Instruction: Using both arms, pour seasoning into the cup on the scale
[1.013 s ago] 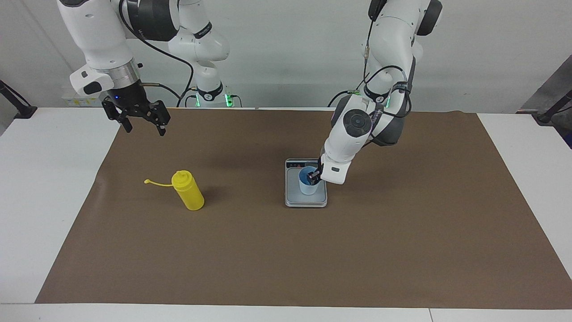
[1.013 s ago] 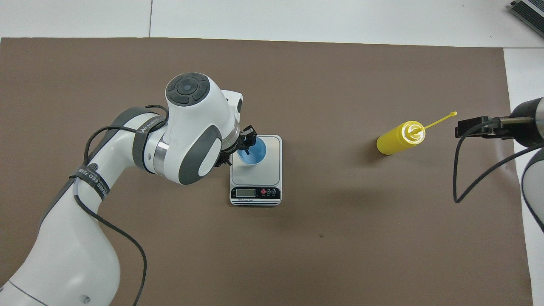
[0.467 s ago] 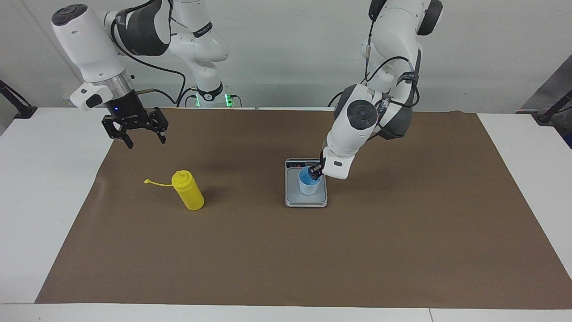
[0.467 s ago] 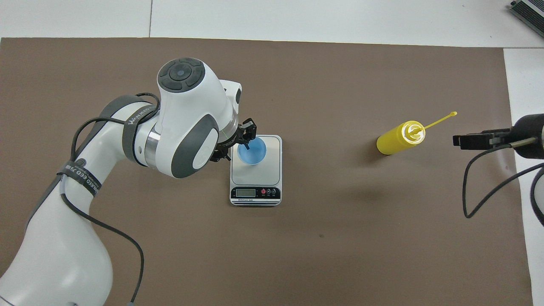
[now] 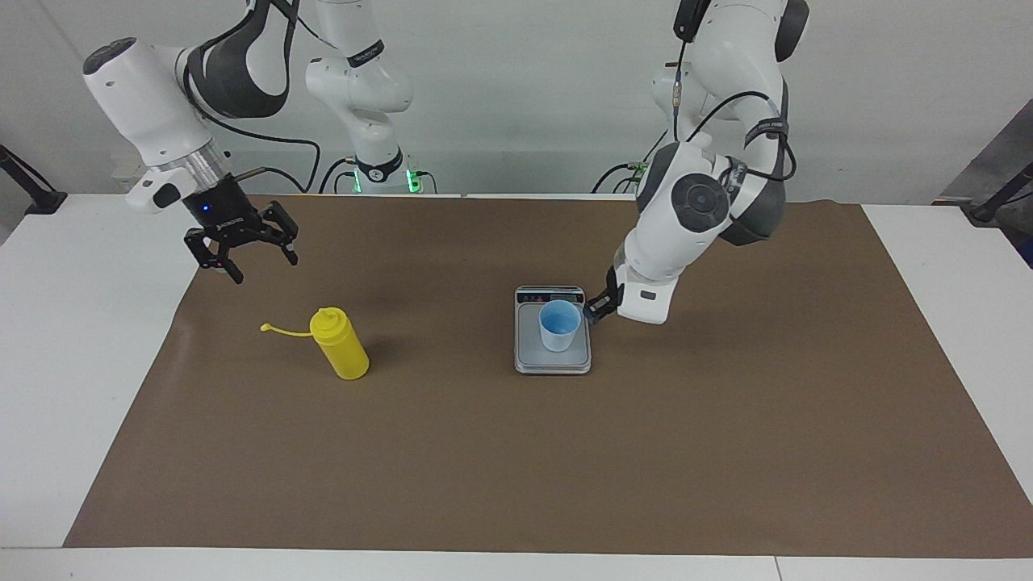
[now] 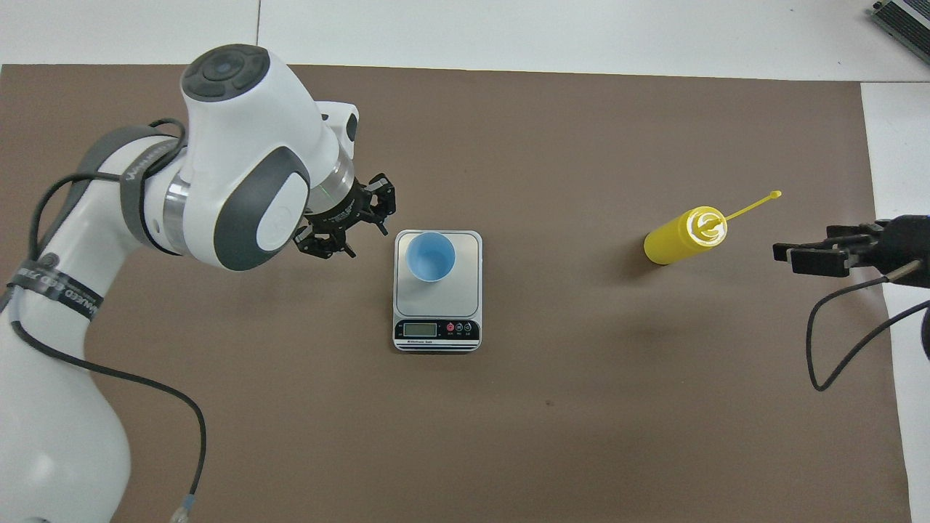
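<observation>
A light blue cup [image 5: 559, 324] [image 6: 430, 256] stands upright on the silver scale [image 5: 553, 363] [image 6: 465, 290], and nothing touches it. My left gripper [image 5: 595, 310] [image 6: 363, 231] hangs in the air just beside the scale, toward the left arm's end of the table; it is open and empty. The yellow seasoning bottle [image 5: 343, 349] [image 6: 679, 238] stands on the mat toward the right arm's end, its tip strap [image 5: 282, 329] [image 6: 755, 203] sticking out sideways. Up in the air near the mat's edge, my right gripper [image 5: 265, 270] [image 6: 788, 256] is open, empty and apart from the bottle.
A brown mat [image 5: 565, 468] covers most of the white table [image 5: 81, 363]. The scale's display and buttons [image 6: 436, 330] face the robots. A loose black cable [image 6: 835, 341] hangs from the right arm's wrist.
My left gripper has let go of the cup and drawn back off the scale toward the left arm's end. My right gripper has come lower and closer to the bottle.
</observation>
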